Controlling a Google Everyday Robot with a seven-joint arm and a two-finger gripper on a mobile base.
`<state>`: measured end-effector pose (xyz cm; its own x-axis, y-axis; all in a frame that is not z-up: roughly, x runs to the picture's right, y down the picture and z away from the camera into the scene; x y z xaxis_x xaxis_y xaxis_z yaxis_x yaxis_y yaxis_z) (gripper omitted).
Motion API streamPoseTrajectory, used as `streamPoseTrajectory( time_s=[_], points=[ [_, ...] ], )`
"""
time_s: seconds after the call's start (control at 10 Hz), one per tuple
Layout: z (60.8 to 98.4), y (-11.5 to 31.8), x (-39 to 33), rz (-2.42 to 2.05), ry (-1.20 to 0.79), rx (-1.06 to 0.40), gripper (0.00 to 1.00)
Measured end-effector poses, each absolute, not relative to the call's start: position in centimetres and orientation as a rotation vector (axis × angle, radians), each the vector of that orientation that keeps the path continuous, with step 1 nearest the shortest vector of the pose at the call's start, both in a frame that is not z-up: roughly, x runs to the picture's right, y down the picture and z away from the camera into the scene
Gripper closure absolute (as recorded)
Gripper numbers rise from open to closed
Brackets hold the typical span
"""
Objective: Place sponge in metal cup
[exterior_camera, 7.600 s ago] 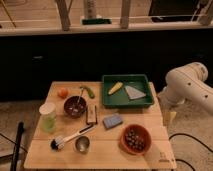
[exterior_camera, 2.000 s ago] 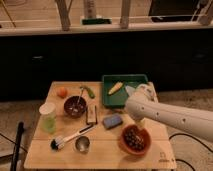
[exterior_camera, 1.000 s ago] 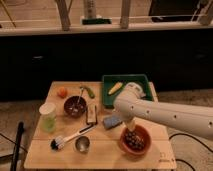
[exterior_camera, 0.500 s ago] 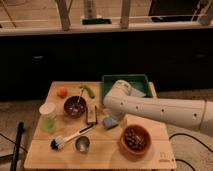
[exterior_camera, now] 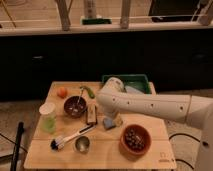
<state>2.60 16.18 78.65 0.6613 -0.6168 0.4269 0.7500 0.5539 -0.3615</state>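
Observation:
The blue-grey sponge (exterior_camera: pixel 108 123) lies flat on the wooden table (exterior_camera: pixel 100 159), near its middle. The small shiny metal cup (exterior_camera: pixel 81 144) stands upright and empty near the front edge, down and left of the sponge. My gripper (exterior_camera: pixel 117 120) hangs at the end of the white arm (exterior_camera: pixel 150 106), which reaches in from the right. It is still above the sponge, well clear of the table. The arm hides little of the gripper.
A dark purple bowl (exterior_camera: pixel 75 106), a pale green tumbler (exterior_camera: pixel 48 117), an orange (exterior_camera: pixel 61 92) and a green pepper (exterior_camera: pixel 89 91) sit at the left. A dark bar (exterior_camera: pixel 91 114) and a dish brush (exterior_camera: pixel 67 140) lie near the cup. A brown bowl (exterior_camera: pixel 135 140) is front right, a green tray (exterior_camera: pixel 134 80) at the back.
The arm has swung in from the right edge and moved left across the table. The gripper has come down towards the sponge. The sponge and the cup have not moved.

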Motion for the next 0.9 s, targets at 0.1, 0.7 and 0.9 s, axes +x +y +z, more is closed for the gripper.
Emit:
streamPoseTrajectory(
  time_s=[0.1,0.7,0.9],
  points=[
    [79.1,16.2,2.4,-0.816,-0.271,-0.558,0.20],
    [82.7,17.2,3.2,-0.774,-0.308,-0.606,0.20],
    [84.1,17.8,4.4,-0.753,-0.311,-0.636,0.20]
  ],
)
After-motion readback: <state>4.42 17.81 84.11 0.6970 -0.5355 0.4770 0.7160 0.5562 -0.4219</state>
